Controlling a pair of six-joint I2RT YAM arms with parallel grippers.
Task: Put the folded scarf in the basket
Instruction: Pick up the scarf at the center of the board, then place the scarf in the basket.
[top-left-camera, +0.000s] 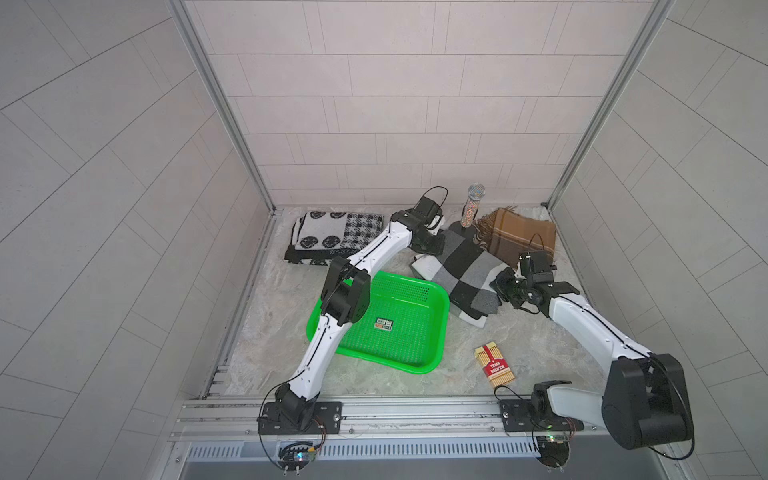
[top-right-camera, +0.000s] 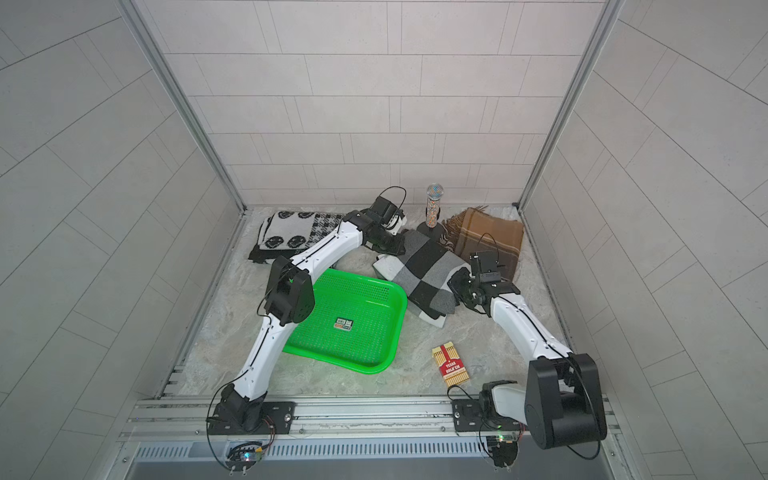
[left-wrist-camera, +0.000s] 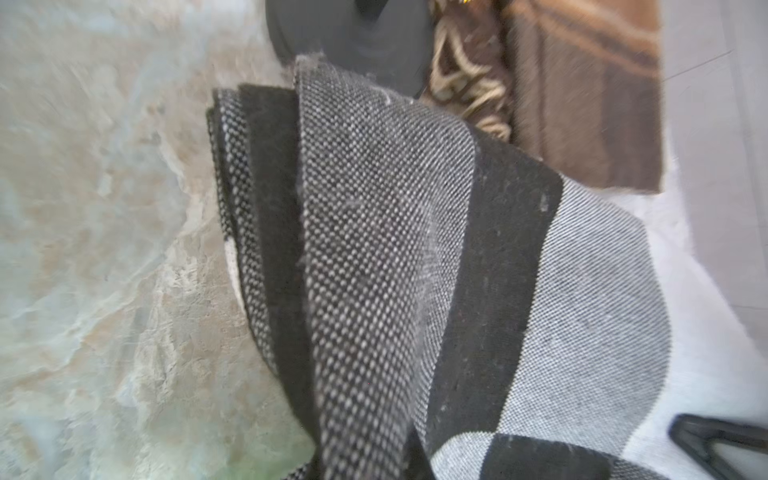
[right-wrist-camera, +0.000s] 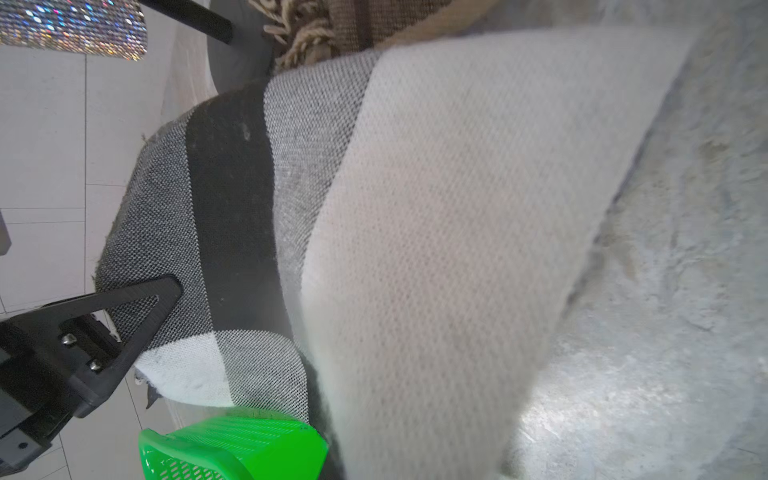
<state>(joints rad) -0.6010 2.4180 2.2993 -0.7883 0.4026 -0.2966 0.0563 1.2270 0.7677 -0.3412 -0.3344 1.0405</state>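
The folded scarf (top-left-camera: 465, 270) (top-right-camera: 428, 270), checked in grey, black and white, lies just behind and to the right of the green basket (top-left-camera: 440, 332) (top-right-camera: 400, 316). My left gripper (top-left-camera: 436, 245) (top-right-camera: 392, 245) is shut on its far end. At its near right end, my right gripper (top-left-camera: 500, 286) (top-right-camera: 459, 286) is also shut on it. The scarf (left-wrist-camera: 374, 249) (right-wrist-camera: 415, 208) fills both wrist views and hides each gripper's own jaws. The basket's corner (right-wrist-camera: 232, 444) shows beneath the cloth. Only a small sticker (top-left-camera: 384, 324) lies in the basket.
A black and white smiley scarf (top-left-camera: 332, 237) lies at the back left and a brown fringed scarf (top-left-camera: 519, 237) at the back right. A glittery microphone (top-left-camera: 473, 205) stands between them. A yellow card box (top-left-camera: 494, 363) with a red label lies at the front right.
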